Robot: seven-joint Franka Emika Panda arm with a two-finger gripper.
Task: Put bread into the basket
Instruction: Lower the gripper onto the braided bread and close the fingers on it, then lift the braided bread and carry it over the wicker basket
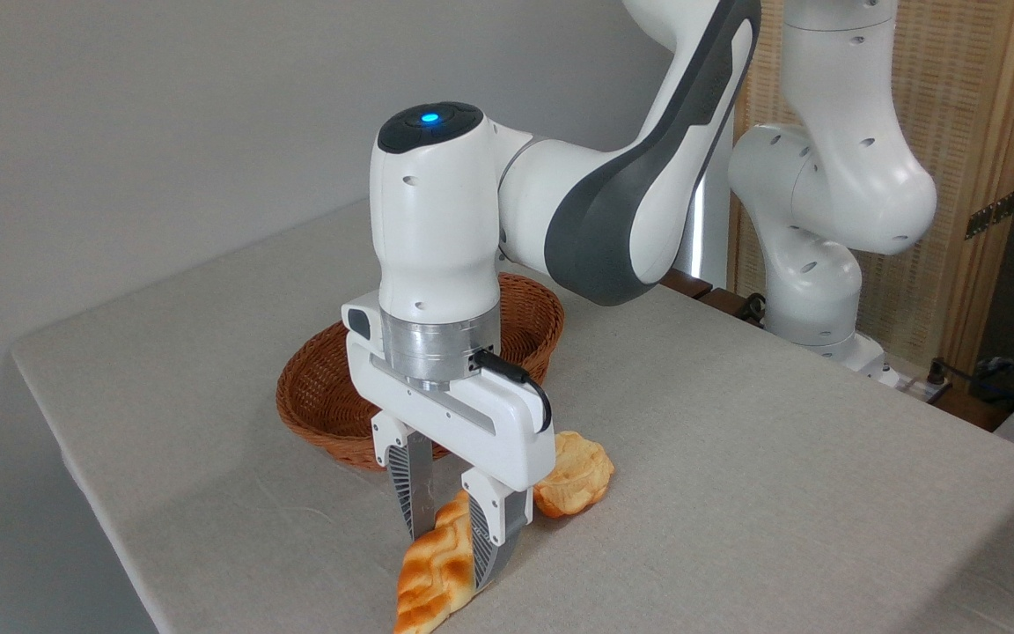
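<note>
The bread (432, 581) is a long braided golden loaf at the front edge of the table, its lower tip cut off by the frame's bottom. My gripper (452, 559) points straight down over the loaf's upper end, with one finger on each side, not yet gripping it. The loaf still rests on the cloth. The reddish-brown wicker basket (309, 414) sits just behind the gripper, partly hidden by the wrist, and what shows of its inside is empty.
A small round bun (576, 475) lies on the cloth right beside the gripper, to its right. The table's left edge (76, 475) runs close by. The arm's base (824, 335) stands at the back right.
</note>
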